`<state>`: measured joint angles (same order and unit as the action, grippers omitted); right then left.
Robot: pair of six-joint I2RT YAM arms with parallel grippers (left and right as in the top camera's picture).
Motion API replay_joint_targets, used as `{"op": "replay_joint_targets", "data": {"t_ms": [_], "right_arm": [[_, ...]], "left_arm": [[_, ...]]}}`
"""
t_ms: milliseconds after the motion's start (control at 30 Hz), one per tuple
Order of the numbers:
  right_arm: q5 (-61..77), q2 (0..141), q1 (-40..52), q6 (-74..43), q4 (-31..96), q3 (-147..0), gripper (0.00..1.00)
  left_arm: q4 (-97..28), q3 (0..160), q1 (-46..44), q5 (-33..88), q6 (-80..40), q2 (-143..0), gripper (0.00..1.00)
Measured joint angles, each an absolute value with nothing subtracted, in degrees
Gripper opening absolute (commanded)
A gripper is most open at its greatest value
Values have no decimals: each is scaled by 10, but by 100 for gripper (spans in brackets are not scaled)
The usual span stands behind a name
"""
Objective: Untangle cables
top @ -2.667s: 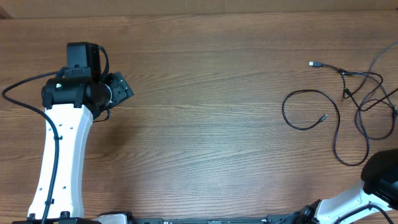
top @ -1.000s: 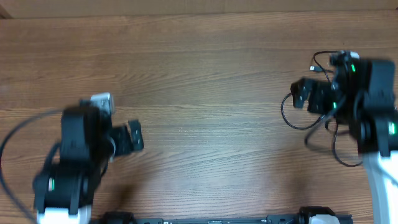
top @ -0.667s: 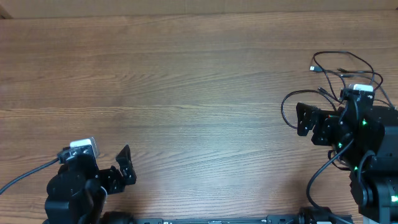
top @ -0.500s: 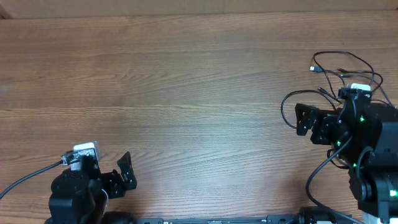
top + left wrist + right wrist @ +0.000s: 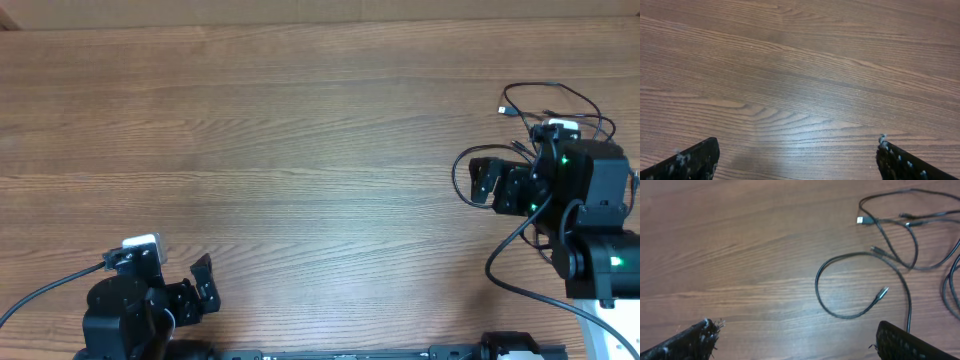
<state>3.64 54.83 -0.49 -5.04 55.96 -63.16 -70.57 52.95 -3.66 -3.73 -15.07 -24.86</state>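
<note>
Jaws gape empty on left gripper [image 5: 797, 141] and right gripper [image 5: 794, 326]; I judge this the approach step, next pinching one loop of the cables [image 5: 816, 282].

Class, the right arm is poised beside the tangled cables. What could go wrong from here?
The cables cross in several places, so the open right gripper might pinch two together and tighten the tangle. They are also much thinner than the gripper and could slip free when it pulls.
</note>
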Motion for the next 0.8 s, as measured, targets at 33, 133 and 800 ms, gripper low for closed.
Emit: {"op": "replay_joint_targets", "data": {"t_ms": [33,133,800], "right_arm": [[35,548,-5,-47,541,-630,100],[33,534,-5,-39,504,-628,100],[55,94,21,-30,-26,-154,100]], "left_arm": [[-706,529,-37,-37,-151,-249,100],[-706,529,-37,-37,-151,-249,100],[-707,528,-37,-37,-151,-249,99]]}}
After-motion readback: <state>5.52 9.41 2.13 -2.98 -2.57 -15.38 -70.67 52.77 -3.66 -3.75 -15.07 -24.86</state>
